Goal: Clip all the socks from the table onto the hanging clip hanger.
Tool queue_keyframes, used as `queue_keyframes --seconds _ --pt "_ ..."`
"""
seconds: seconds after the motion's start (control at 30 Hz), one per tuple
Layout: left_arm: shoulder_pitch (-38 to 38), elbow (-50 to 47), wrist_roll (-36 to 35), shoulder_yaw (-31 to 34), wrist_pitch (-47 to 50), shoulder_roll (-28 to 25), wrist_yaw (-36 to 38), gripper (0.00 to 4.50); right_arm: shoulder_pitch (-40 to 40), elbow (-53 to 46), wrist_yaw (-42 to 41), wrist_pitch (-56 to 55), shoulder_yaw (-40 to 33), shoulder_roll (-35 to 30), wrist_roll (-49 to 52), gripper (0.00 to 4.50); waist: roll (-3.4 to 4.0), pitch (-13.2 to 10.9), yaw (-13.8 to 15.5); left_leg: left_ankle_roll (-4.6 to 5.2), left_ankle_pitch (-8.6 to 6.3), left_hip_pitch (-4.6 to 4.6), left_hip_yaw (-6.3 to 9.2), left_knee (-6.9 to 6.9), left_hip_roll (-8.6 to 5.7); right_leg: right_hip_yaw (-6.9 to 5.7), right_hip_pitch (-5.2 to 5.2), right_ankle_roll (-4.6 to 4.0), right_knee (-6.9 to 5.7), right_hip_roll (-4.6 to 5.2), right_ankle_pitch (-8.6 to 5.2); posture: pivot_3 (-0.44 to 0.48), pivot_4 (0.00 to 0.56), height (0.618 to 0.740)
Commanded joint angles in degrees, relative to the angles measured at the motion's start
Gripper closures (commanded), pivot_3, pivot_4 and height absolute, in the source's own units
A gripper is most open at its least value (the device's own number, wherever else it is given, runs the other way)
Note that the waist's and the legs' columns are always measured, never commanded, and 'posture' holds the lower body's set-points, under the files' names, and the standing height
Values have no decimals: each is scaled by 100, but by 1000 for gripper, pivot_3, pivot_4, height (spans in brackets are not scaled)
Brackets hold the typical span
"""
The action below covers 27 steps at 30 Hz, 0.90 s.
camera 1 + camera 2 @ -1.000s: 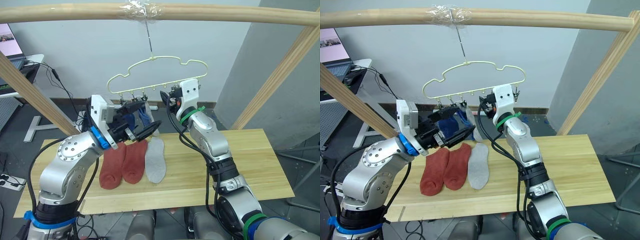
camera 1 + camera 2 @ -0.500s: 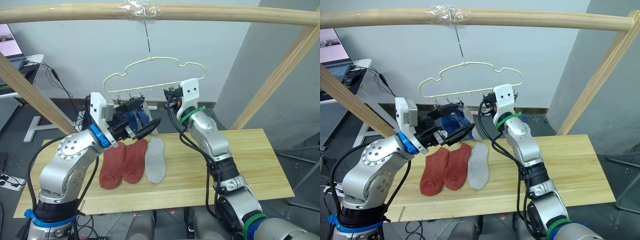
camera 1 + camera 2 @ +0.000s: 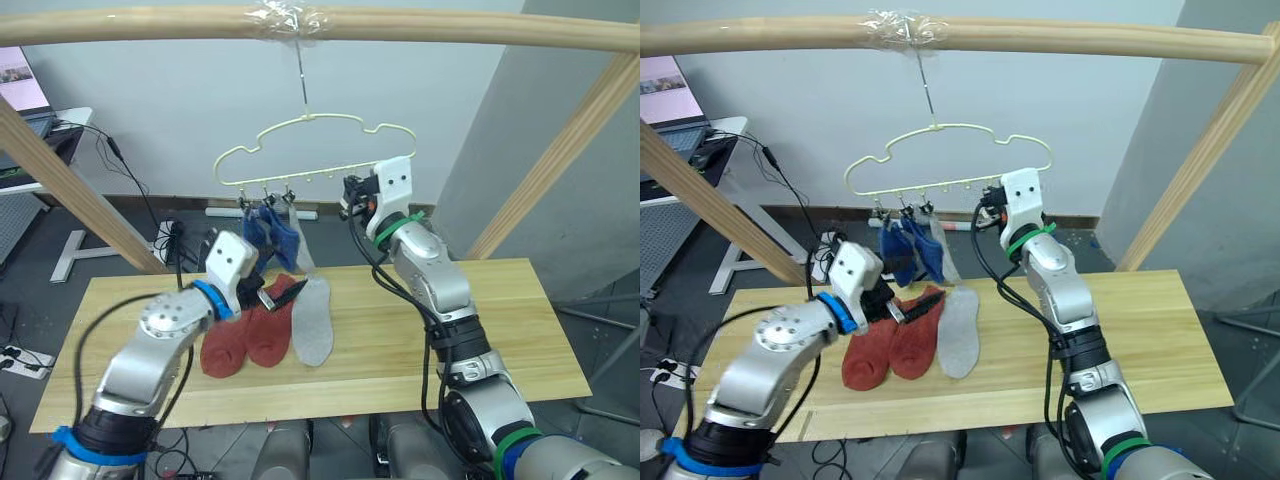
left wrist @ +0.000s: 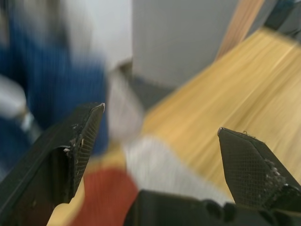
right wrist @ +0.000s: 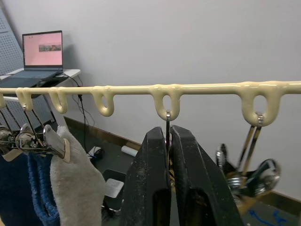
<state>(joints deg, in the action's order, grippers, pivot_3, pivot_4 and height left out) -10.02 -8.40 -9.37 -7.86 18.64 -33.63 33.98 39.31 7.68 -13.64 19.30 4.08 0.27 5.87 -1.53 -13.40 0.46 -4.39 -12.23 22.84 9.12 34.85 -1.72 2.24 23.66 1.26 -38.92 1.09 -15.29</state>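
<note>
Clip hanger (image 3: pixel 312 150) hangs by its hook from the wooden pole (image 3: pixel 400 25) overhead, taped at the hook. On its left end: two blue socks (image 3: pixel 270 235) and one grey sock (image 5: pixel 75 174) clipped side by side, dangling just above the far edge of the table (image 3: pixel 500 330).

R gripper (image 5: pixel 168 155) is up at the hanger's lower bar, near mid-right; fingers pressed together on the thin wire of one clip (image 5: pixel 166 123) under its loop. Next clip to the side hangs free, nothing in it.

L gripper (image 4: pixel 160 136) is low, over the table, w/ fingers spread wide apart, nothing between them. It sits just over the tops of the rust-red socks (image 3: pixel 245 330). Wrist view is motion-blurred; blue, grey and red patches only.

On the table: two rust-red socks and one light grey sock (image 3: pixel 312 320) lie in a row, touching side to side, toes toward the near edge. They sit left of centre.

Room: right half of tabletop is bare planks, lots of space. Near edge has a bare strip in front of the socks. Slanted frame poles (image 3: pixel 70 190) close in both sides; the left one runs near the L arm.

Laptop (image 5: pixel 42 59) on a side desk, screen lit pink; any writing too small to read. No labels legible elsewhere.
</note>
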Motion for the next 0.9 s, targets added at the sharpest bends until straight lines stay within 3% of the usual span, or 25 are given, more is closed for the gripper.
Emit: queue_keyframes --seconds 0.03,0.23,0.4,0.53,0.77,0.9 --pt "-180 734 645 -491 -584 287 -149 56 -165 -364 -20 169 3 -31 69 4492 0 0 -2 0 0 2 0 0 2 0 1 0 1 2 0 123 216 740" --pt "-677 2335 1485 -890 -1103 926 -707 56 -334 -678 110 430 7 -19 13 4492 -1 1 -28 0 0 0 4 3 4 -3 0 0 -4 5 1 91 222 740" --pt "-761 3057 1648 -1012 -1354 1274 -634 56 -364 -822 200 545 11 -14 -14 4492 -1 2 -58 0 0 0 2 3 1 -1 0 0 -4 7 1 66 218 740" --pt "-727 3294 1755 -1169 -1481 1305 -310 770 -352 -852 288 553 -75 -40 -15 4500 -2 3 -55 0 0 0 4 3 -2 -3 -1 0 -4 10 1 65 217 740" --pt "-652 3448 1869 -1295 -1322 1242 166 2857 -301 -860 337 611 -136 -71 21 4500 0 9 -60 1 0 -14 4 4 -3 -3 -17 6 -4 10 -2 59 211 740" --pt "-548 3319 1774 -1229 -1256 1214 304 3812 -310 -870 326 643 -165 -96 30 4500 0 15 -65 1 1 -16 4 4 -2 -3 -19 7 -5 10 -2 59 211 740"
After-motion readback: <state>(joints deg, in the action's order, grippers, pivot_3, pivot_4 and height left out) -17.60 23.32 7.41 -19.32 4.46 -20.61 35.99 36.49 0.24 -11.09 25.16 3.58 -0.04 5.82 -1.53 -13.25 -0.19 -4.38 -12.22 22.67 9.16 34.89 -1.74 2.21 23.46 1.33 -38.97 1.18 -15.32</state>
